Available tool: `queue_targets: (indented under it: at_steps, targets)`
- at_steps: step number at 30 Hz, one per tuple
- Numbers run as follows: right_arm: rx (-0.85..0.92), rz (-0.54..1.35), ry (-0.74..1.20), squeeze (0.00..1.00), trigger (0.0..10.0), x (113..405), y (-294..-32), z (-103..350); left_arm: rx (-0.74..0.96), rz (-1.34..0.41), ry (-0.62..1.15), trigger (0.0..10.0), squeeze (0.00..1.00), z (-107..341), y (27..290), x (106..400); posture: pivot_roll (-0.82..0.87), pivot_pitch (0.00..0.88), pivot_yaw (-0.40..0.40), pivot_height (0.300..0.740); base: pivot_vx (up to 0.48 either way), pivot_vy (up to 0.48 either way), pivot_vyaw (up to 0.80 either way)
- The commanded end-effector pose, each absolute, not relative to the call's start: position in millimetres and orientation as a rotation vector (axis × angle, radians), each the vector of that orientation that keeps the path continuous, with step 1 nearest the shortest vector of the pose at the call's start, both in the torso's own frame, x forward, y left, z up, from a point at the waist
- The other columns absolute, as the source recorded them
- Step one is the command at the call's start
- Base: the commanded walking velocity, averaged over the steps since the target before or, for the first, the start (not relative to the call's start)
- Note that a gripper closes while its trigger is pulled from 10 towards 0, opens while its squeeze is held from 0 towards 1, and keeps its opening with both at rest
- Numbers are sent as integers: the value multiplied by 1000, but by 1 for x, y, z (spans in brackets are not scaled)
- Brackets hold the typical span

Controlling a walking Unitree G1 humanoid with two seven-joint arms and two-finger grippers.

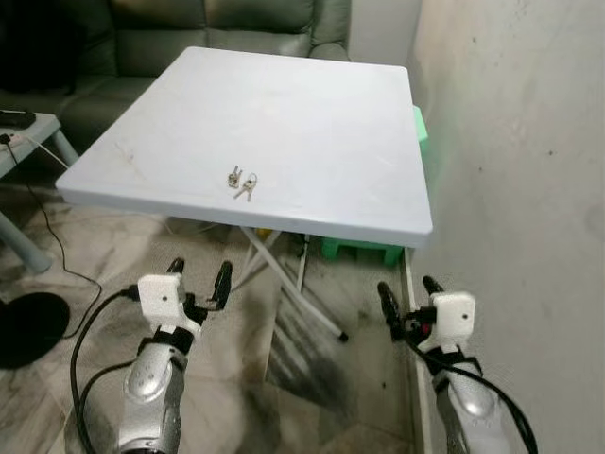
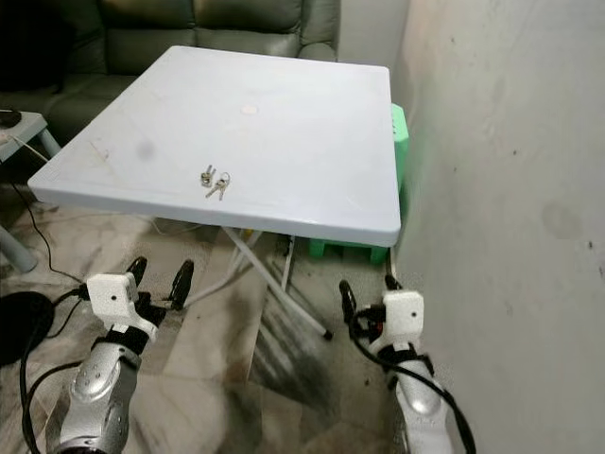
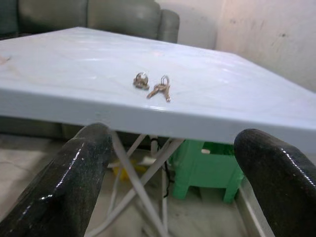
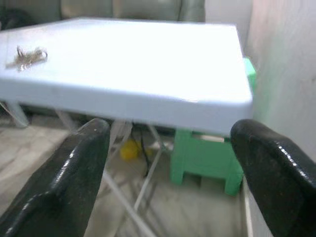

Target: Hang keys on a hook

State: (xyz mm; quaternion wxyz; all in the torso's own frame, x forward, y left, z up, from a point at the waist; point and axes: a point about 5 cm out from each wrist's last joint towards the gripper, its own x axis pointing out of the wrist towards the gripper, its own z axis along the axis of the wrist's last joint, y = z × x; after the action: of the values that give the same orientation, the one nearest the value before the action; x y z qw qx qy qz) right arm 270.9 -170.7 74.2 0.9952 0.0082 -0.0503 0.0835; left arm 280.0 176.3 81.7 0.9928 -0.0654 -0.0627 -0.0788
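Two small bunches of keys lie flat on the white worktop, a little left of centre in the head view and close to the near edge, which I judge makes for an easy reach from where I stand. In the left wrist view they look like two separate clumps with a gap between them, though I cannot count the keys exactly.

Two claws sit low in the frame, both below the worktop's edge and well short of the keys. I have the left claw at lower left with its fingers spread wide and nothing between them; it points up toward the keys, so I take it as the likelier one for the pick. The right claw at lower right is also spread and empty, close beside the wall.

One green stool stands under the worktop at its right side, behind the folding legs. One sofa fills the top of the frame, and one cable trails over the floor at left.

No hook is anywhere I can see, so I judge that the grasp comes first and the hook must be found afterwards.
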Motion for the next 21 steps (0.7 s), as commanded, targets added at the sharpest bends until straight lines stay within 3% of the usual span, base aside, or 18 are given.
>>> queue_targets:
  at_steps: [1, 15, 21]
  targets:
    - [21, 161, -102, 0, 10000, 270, -172, 77, -131, -153, -109, 10000, 0, 81, 179, 277, -16, 93, -1, 740, 0, 0, 0]
    - [33, 194, -91, 0, 10000, 272, -159, 91, -158, -160, -69, 10000, 0, 93, 171, 277, -8, 76, 0, 740, 0, 0, 0]
    - [34, 196, -85, 0, 10000, 271, -159, 92, -152, -169, -38, 10000, 0, 92, 170, 277, -10, 71, 7, 740, 0, 382, 0]
